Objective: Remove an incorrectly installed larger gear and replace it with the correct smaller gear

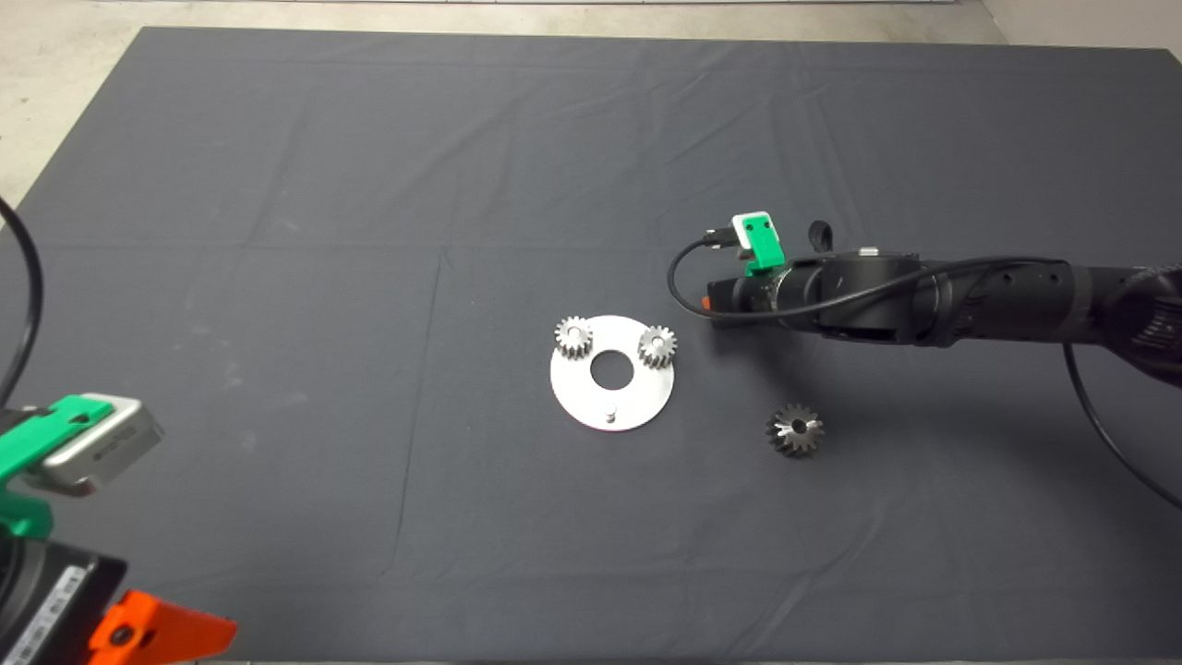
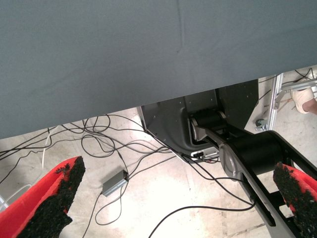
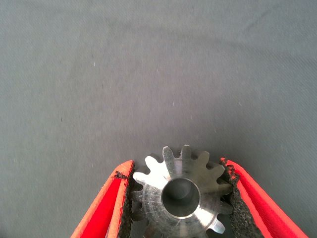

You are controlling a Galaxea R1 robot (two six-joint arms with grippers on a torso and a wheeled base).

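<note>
My right gripper [image 3: 177, 166] is shut on the smaller gear [image 3: 181, 198], a steel toothed gear with a round centre hole, held above bare mat. In the head view this gripper [image 1: 716, 303] is just right of the round steel plate [image 1: 637, 406], and the held gear is hidden under the arm. Two small gears [image 1: 573, 337] [image 1: 657, 346] sit on the plate's far pins. The near pin [image 1: 609, 416] is bare. The larger gear [image 1: 794, 430], dark to silvery, lies on the mat to the right of the plate.
My left gripper [image 1: 138, 633] waits at the lower left edge of the mat, open; its wrist view [image 2: 178, 198] shows the mat's edge, floor cables and the robot's base. The dark mat [image 1: 369, 185] spreads all around the plate.
</note>
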